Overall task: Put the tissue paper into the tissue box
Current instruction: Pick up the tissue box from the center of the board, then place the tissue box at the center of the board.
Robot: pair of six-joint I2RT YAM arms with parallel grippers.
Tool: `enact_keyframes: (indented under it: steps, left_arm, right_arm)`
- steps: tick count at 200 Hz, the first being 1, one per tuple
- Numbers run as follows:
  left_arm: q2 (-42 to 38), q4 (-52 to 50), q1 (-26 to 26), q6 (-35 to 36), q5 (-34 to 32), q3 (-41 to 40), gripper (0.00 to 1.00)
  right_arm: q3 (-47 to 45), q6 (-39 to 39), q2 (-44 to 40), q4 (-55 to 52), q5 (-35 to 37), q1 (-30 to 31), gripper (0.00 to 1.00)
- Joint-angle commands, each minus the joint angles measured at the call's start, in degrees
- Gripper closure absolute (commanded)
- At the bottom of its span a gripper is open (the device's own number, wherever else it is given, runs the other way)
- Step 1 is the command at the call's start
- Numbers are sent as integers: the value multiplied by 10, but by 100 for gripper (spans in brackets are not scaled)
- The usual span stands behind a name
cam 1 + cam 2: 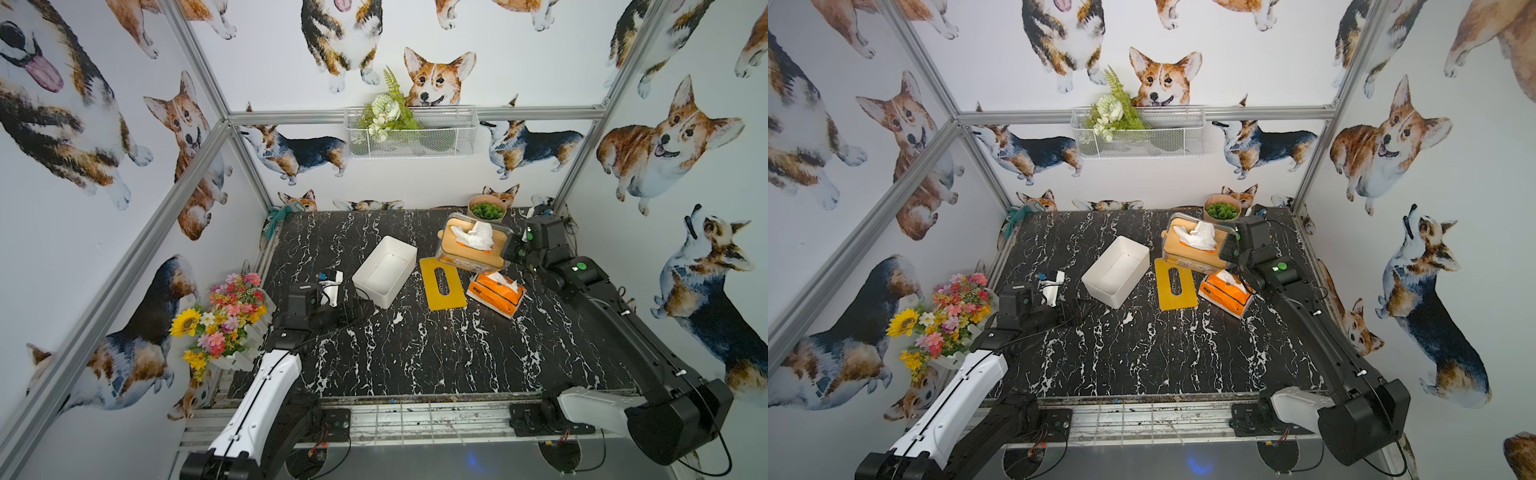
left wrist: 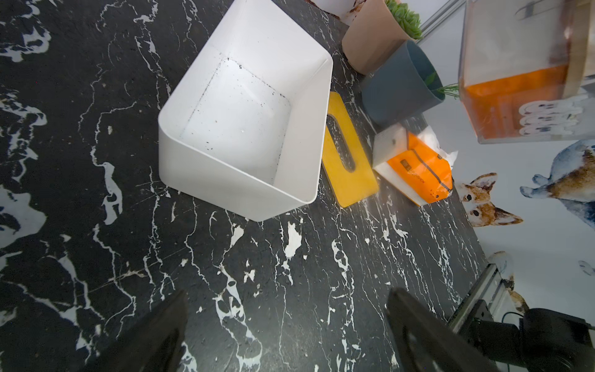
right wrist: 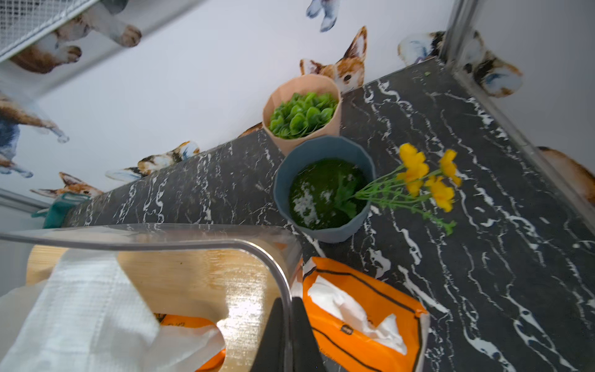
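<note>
A clear tissue box [image 1: 451,249] [image 1: 1173,249] with a wooden lid hangs tilted in the air at the back right, white tissue [image 1: 478,235] poking from its slot. My right gripper [image 1: 509,251] [image 3: 287,302] is shut on its clear wall [image 3: 273,254]. Just in front of it, an orange pack of tissue paper [image 1: 496,293] [image 3: 370,322] lies on the table with a sheet sticking out. A white open box [image 1: 374,291] [image 2: 225,167] stands mid-table with a yellow slotted lid [image 1: 453,299] flat beside it. My left gripper [image 1: 357,305] [image 2: 288,294] hangs open in front of the white box, holding nothing.
A peach pot of green leaves [image 1: 486,210] and a grey pot with yellow flowers [image 3: 322,190] stand behind the clear box. A flower bouquet [image 1: 224,316] fills the left edge. A wire basket [image 1: 411,133] hangs on the back wall.
</note>
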Motion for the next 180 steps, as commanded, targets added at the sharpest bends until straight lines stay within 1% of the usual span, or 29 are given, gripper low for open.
enact_keyframes:
  steps: [1,27,41,48,68,76,86,105,120,147,180]
  left_arm:
    - [0,15,0,3,3,-1,0]
    - [0,18,0,-1,0,-3,0]
    - [3,31,0,-21,-10,-6,0]
    - [7,38,0,-38,-23,-7,0]
    - [16,83,-1,-123,-54,-14,1]
    - [17,96,-3,-148,-73,-13,3]
    - [19,105,-10,-162,-100,-5,6]
    - [33,101,-29,-172,-153,14,9]
    - [56,95,-48,-181,-178,29,9]
    - [107,81,-102,-207,-234,55,10]
    - [163,80,-170,-241,-317,87,21]
  right_arm:
    - [19,-25,0,20,-31,-20,100]
    - [31,-34,16,7,-48,-22,100]
    - [27,-26,19,11,-70,-22,100]
    - [22,-20,19,15,-81,-22,100]
    - [9,-5,20,25,-110,-22,100]
    - [2,-1,19,28,-119,-22,100]
    - [-6,3,20,33,-131,-22,100]
    - [-22,13,18,44,-152,-23,100]
    - [-34,19,13,51,-165,-22,100]
    - [-47,22,0,55,-175,-22,100]
    - [-60,18,-27,52,-173,-22,100]
